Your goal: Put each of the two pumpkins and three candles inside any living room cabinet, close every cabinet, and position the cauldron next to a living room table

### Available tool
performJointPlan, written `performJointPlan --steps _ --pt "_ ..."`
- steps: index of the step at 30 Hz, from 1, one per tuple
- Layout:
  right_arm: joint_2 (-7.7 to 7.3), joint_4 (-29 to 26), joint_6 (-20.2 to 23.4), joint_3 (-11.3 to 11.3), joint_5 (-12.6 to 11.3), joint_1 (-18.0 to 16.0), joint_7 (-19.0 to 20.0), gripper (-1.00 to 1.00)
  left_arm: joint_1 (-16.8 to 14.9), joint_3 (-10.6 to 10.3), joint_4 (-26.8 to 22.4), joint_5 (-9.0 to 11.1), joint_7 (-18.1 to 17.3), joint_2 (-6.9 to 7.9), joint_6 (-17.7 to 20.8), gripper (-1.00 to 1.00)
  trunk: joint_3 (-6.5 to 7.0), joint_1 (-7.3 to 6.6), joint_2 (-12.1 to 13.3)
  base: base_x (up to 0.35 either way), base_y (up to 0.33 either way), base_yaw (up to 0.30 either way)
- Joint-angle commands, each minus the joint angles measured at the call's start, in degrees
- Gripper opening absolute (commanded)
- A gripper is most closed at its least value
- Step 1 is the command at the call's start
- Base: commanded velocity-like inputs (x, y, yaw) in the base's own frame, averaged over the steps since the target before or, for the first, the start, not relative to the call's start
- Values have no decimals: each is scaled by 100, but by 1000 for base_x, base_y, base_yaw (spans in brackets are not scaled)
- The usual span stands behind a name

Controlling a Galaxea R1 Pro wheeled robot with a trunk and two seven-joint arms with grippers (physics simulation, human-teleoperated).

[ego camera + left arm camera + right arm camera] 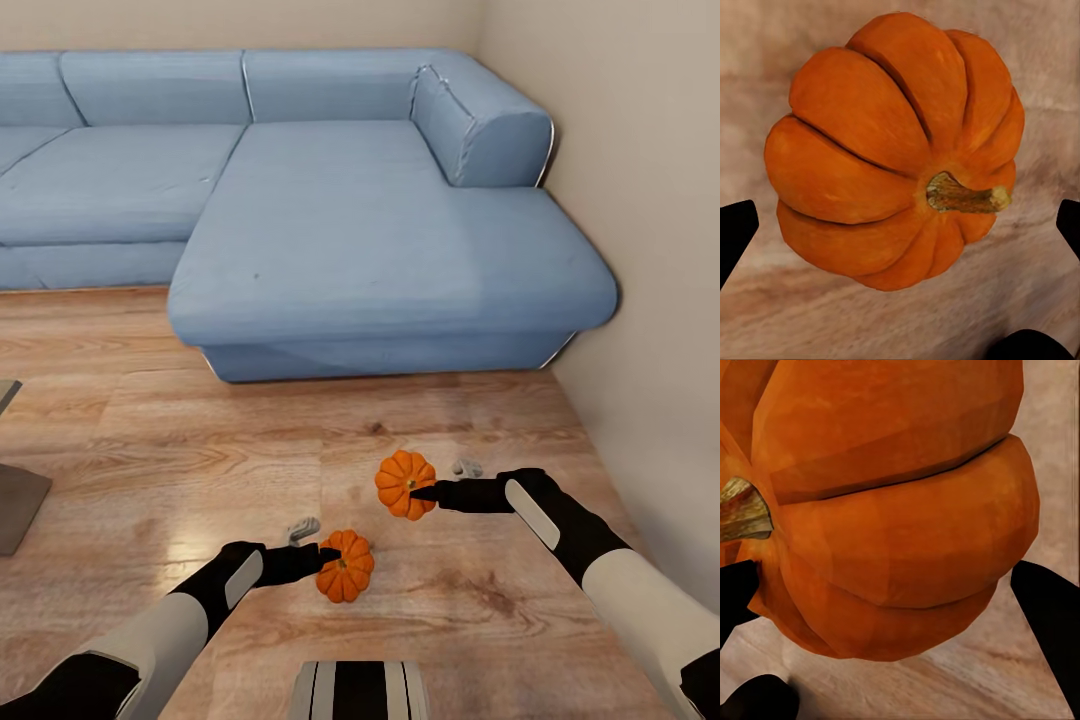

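Down on the wooden floor [150, 440], two orange pumpkins are sitting close to each other. The left gripper [325, 556] is reaching to the near pumpkin [345, 566], and its black fingers [735, 232] are standing apart on both sides of that pumpkin [896, 154], not squeezing it. I cannot tell if they are touching it. The right gripper [425, 492] has the far pumpkin [404, 484] between its fingers. In the right wrist view its fingers [1050, 615] are spread wide with the pumpkin [892, 517] big between them, and one finger is looking pressed against the pumpkin's side; the other is looking pressed against it too.

Two small grey parts are showing too, one [301, 528] on the left gripper and one [466, 467] on the right gripper.

A big blue sofa [380, 240] is stretching across the back, with its front edge well apart from the pumpkins. A pale wall [650, 300] is running along the right side, near the right arm. The corner of a grey table [18, 500] is poking in at the left edge. Between table and pumpkins the floor is lying bare.
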Motion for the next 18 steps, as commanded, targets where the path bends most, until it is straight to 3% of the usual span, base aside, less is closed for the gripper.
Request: performJointPlan --steps 1,6,13,18 --pt "-6 -4 9 16 -6 -4 13 -100 -2 -17 5 27 -2 2 25 100 -4 1 -2 171 -134 0" --pt "-6 -3 9 16 -6 -4 13 -100 -2 -18 21 27 -2 2 25 100 -4 1 -2 149 -131 0" --pt "-6 -4 9 16 -6 -4 13 -100 -2 -26 28 27 -3 0 25 100 -4 1 -2 20 -18 0" --pt "-6 -3 9 16 -6 -4 13 -100 -1 -27 29 27 -5 2 31 100 -115 13 -8 1 -1 0"
